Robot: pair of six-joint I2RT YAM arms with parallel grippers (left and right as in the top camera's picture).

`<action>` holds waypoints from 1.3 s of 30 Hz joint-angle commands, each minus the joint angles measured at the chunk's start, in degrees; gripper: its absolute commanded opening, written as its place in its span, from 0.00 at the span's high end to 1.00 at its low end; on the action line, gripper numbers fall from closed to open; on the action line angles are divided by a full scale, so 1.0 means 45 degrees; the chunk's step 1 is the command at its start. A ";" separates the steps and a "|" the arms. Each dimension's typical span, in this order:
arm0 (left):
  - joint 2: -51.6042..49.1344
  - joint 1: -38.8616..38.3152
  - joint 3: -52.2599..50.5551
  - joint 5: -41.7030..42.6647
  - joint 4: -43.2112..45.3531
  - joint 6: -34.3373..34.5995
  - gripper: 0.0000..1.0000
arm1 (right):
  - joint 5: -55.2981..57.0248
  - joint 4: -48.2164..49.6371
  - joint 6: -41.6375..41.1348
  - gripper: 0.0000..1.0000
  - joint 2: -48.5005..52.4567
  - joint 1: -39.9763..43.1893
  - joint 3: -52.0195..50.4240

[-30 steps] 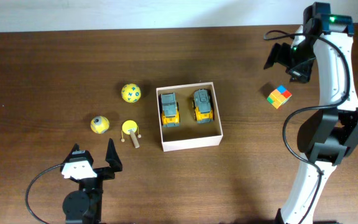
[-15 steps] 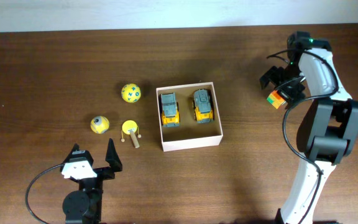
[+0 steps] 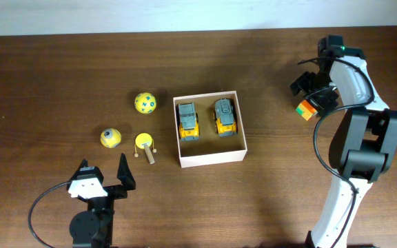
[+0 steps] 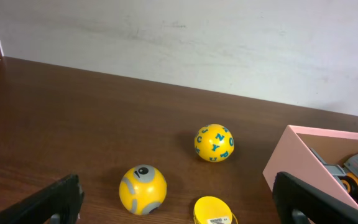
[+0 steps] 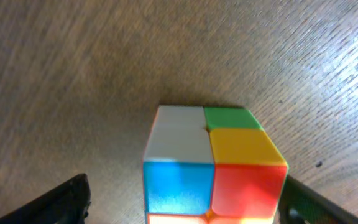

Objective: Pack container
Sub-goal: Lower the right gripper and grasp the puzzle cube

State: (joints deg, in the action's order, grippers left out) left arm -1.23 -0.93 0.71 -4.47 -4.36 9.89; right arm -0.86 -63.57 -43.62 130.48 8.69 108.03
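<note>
The container (image 3: 212,157) is a square white-walled box with a tan inside, mid-table, holding two yellow-and-grey toy trucks (image 3: 187,120) (image 3: 225,116). A multicoloured cube (image 3: 307,109) sits on the table to its right. My right gripper (image 3: 316,93) is open and low over the cube. In the right wrist view the cube (image 5: 213,165) lies between the spread fingers (image 5: 185,208), with a gap on the left side. My left gripper (image 3: 103,172) is open and empty near the front left; its wrist view shows its fingers (image 4: 179,205) apart and the box's wall (image 4: 297,165).
Left of the box lie a yellow ball with blue marks (image 3: 145,102) (image 4: 214,142), a yellow ball with a grey eye (image 3: 111,138) (image 4: 143,188), and a yellow disc toy on a wooden stick (image 3: 144,143) (image 4: 213,211). A white wall runs behind the table.
My right gripper has come down and forward from behind the cube to sit over it, fingers on either side. The left arm and the toys have not moved.
</note>
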 commanded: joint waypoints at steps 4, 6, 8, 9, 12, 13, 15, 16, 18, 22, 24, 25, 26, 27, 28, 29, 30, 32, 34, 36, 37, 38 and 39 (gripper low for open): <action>0.0053 0.0078 -0.0039 0.0136 -0.0044 -0.0209 0.01 | 0.0709 0.0427 -0.0083 0.14 0.0092 -0.0083 -0.0321; 0.0053 0.0078 -0.0039 0.0136 -0.0044 -0.0209 0.01 | 0.0826 0.0515 -0.0083 0.14 0.0092 -0.0083 -0.0403; 0.0053 0.0078 -0.0039 0.0136 -0.0044 -0.0209 0.01 | 0.0855 0.0534 -0.0083 0.15 0.0092 -0.0083 -0.0418; 0.0053 0.0078 -0.0039 0.0136 -0.0044 -0.0209 0.01 | 0.0928 0.0554 -0.0083 0.15 0.0092 -0.0083 -0.0427; 0.0049 0.0078 -0.0039 0.0136 -0.0044 -0.0209 0.01 | 0.0981 0.0563 -0.0083 0.17 0.0092 -0.0083 -0.0427; 0.0053 0.0078 -0.0039 0.0136 -0.0044 -0.0209 0.01 | 0.0981 0.0563 -0.0078 0.20 0.0092 -0.0083 -0.0427; 0.0053 0.0078 -0.0039 0.0136 -0.0044 -0.0209 0.01 | 0.0986 0.0597 -0.0078 0.23 0.0092 -0.0083 -0.0447; 0.0053 0.0078 -0.0039 0.0131 -0.0044 -0.0209 0.01 | 0.1001 0.0612 -0.0078 0.23 0.0092 -0.0083 -0.0452; 0.0053 0.0078 -0.0039 0.0136 -0.0044 -0.0209 0.01 | 0.1025 0.0665 -0.0083 0.23 0.0092 -0.0083 -0.0471; 0.0053 0.0078 -0.0039 0.0136 -0.0044 -0.0209 0.01 | 0.1030 0.0690 -0.0083 0.23 0.0092 -0.0083 -0.0471; 0.0053 0.0078 -0.0039 0.0136 -0.0044 -0.0209 0.01 | 0.1025 0.0690 -0.0083 0.23 0.0092 -0.0083 -0.0471; 0.0053 0.0078 -0.0039 0.0136 -0.0044 -0.0209 0.01 | 0.1025 0.0690 -0.0078 0.23 0.0092 -0.0083 -0.0471; 0.0053 0.0078 -0.0039 0.0136 -0.0044 -0.0209 0.01 | 0.1025 0.0685 -0.0083 0.23 0.0092 -0.0083 -0.0476; 0.0053 0.0078 -0.0039 0.0136 -0.0044 -0.0209 0.01 | 0.1020 0.0695 -0.0083 0.23 0.0092 -0.0083 -0.0515; 0.0053 0.0078 -0.0039 0.0136 -0.0044 -0.0209 0.01 | 0.1020 0.0709 -0.0083 0.23 0.0092 -0.0083 -0.0559; 0.0053 0.0078 -0.0039 0.0136 -0.0044 -0.0209 0.01 | 0.1015 0.0709 -0.0083 0.23 0.0092 -0.0083 -0.0602; 0.0053 0.0078 -0.0039 0.0136 -0.0044 -0.0209 0.01 | 0.1020 0.0719 -0.0083 0.23 0.0092 -0.0083 -0.0656; 0.0053 0.0078 -0.0039 0.0131 -0.0044 -0.0209 0.01 | 0.1010 0.0860 -0.0083 0.23 0.0092 -0.0083 -0.0816; 0.0053 0.0078 -0.0039 0.0136 -0.0044 -0.0209 0.01 | 0.1010 0.0957 -0.0083 0.23 0.0092 -0.0083 -0.0928; 0.0053 0.0078 -0.0039 0.0136 -0.0044 -0.0209 0.01 | 0.1010 0.1098 -0.0083 0.24 0.0092 -0.0083 -0.1083; 0.0053 0.0078 -0.0039 0.0136 -0.0044 -0.0209 0.01 | 0.1010 0.1137 -0.0083 0.25 0.0092 -0.0083 -0.1122; 0.0053 0.0078 -0.0039 0.0136 -0.0044 -0.0209 0.01 | 0.1001 0.1190 -0.0083 0.27 0.0092 -0.0083 -0.1175; 0.0053 0.0078 -0.0039 0.0136 -0.0044 -0.0209 0.01 | 0.0971 0.1229 -0.0083 0.27 0.0092 -0.0083 -0.1205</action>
State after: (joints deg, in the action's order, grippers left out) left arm -1.23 -0.93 0.71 -4.49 -4.36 9.89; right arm 2.39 -58.46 -43.59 130.48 8.64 103.48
